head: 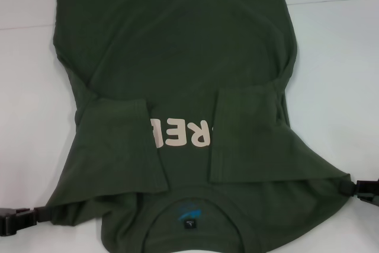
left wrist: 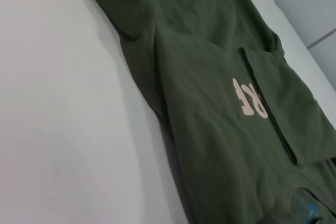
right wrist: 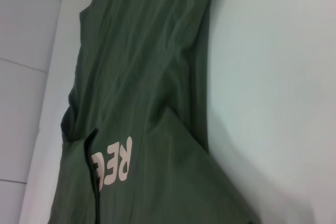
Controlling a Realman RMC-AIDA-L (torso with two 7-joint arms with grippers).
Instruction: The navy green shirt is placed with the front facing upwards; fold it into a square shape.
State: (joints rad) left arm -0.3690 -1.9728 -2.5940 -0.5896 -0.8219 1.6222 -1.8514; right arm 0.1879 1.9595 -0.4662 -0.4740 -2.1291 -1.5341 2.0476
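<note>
The navy green shirt (head: 177, 45) lies front up on the white table (head: 337, 57), collar toward me and hem far away. Both sleeves (head: 118, 146) are folded inward over the chest, hiding part of the pale pink lettering (head: 177, 133). A blue neck print (head: 188, 216) shows inside the collar. My left gripper (head: 37, 213) sits at the shirt's near left shoulder corner, and the fabric runs into it. At the near right shoulder corner, my right gripper (head: 349, 186) has the cloth drawn to a point. The wrist views show the shirt (left wrist: 210, 103) (right wrist: 142, 66) but no fingers.
Bare white tabletop (left wrist: 63, 119) lies on both sides of the shirt. A seam line in the surface (head: 331, 1) crosses the far right. The shirt's hem runs out of the head view at the top.
</note>
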